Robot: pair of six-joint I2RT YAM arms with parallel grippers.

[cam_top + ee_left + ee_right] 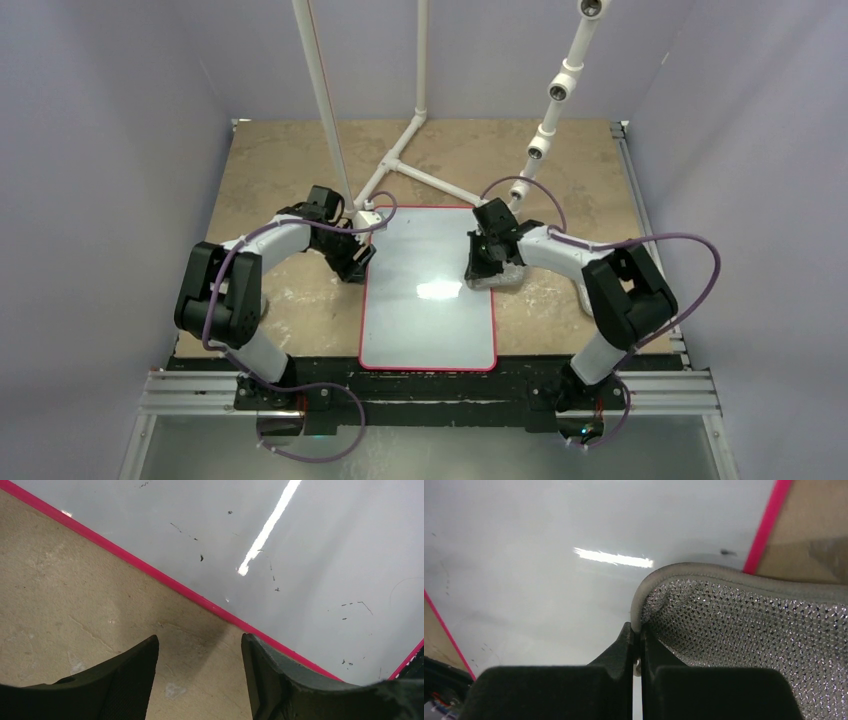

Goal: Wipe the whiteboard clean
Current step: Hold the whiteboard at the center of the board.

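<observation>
Whiteboard laid flat at the lower centre of the overhead frame, flanked by both arms.

The right gripper is seen clamped tight on the rim of a silvery mesh pad, which is laid on the board beside its right red border. The left gripper is held partly spread with nothing in it, set across the board's left border over the tan table. Faint black specks are seen on the glossy surface. A white pipe frame is stood at the board's upper edge.

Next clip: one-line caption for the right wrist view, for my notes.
Right gripper shut on the edge of a silver mesh pad, over the nearly clean, red-bordered whiteboard.
</observation>
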